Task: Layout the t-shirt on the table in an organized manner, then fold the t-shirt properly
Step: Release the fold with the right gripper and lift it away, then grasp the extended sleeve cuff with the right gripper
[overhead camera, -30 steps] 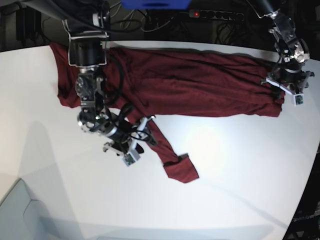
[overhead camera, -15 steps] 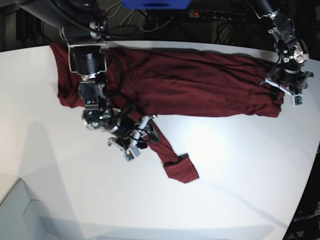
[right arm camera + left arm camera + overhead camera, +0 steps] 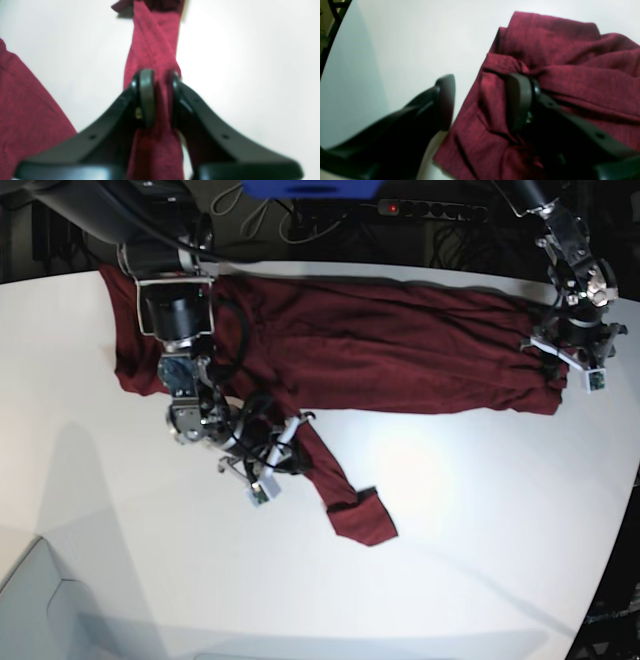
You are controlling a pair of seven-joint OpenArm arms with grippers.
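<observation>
**A:** White and glossy, the table [image 3: 470, 520] fills nearly the whole base view, its curved edge running down the right side. Where is the garment?

**B:** The t-shirt [image 3: 400, 345] lies stretched across the upper part of the frame, dark maroon, rumpled, reaching from the upper left to the right side. 1 long sleeve [image 3: 335, 480] trails away from the body toward the lower centre and ends in a folded cuff on bare tabletop.

**A:** And the 2 arms?

**B:** The right gripper [image 3: 160, 97] sits left of centre in the base view, at the top of that sleeve. In its wrist view the 2 fingers [image 3: 147, 97] are pressed together on a ridge of sleeve cloth, which runs up between them toward the top of the frame. The left gripper [image 3: 480, 102] is at the far right end of the shirt. Its wrist view shows the jaws spread: 1 finger rests on the crumpled hem, the other stands over white table just beside the cloth's edge, nothing pinched.

**A:** Beyond the table?

**B:** A black power strip [image 3: 430, 210] with a red switch and loose cables lie along the dark top edge.
</observation>
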